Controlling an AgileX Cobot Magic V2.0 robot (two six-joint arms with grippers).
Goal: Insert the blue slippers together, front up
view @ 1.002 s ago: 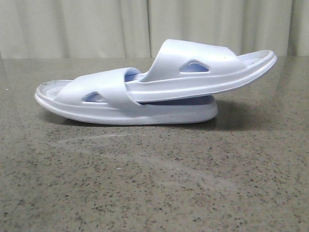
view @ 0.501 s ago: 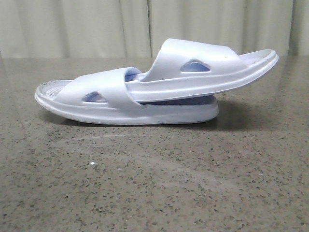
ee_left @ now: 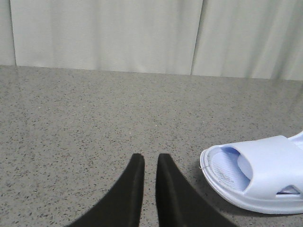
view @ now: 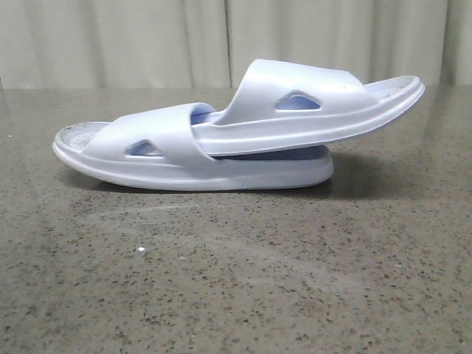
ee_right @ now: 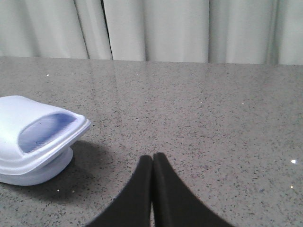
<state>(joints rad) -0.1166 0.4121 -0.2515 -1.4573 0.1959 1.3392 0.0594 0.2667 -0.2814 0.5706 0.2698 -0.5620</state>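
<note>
Reading left to right, operator, your stock at this moment:

Left hand (ee_left: 147, 163): fingers nearly together with a thin gap between the tips, gripping nothing; it hovers over bare surface (view: 236, 280), near the open end of the lower slipper but apart from it.

Lower slipper (view: 147, 158): lying flat on the surface, sole down, strap up; its open footbed end points to your left in the front view.

Upper slipper (view: 310, 110): one end pushed under the lower slipper's strap, the rest riding on the lower footbed and rising at a tilt, its far end overhanging to your right, clear of the surface.

Right hand (ee_right: 152, 163): fingers pressed together, gripping nothing; it hangs near the overhanging end of the upper slipper, not touching it.

Step in hand: by my judgement the insertion is done, since the pair is nested and both hands stand free.

Next move: little called for; you would only check that the pair sits steady and keep both hands clear.

Look of the pair: pale lavender-blue, almost white, moulded foam; wide straps, triangular side cut-outs, ribbed footbed showing in the left wrist view.
</note>
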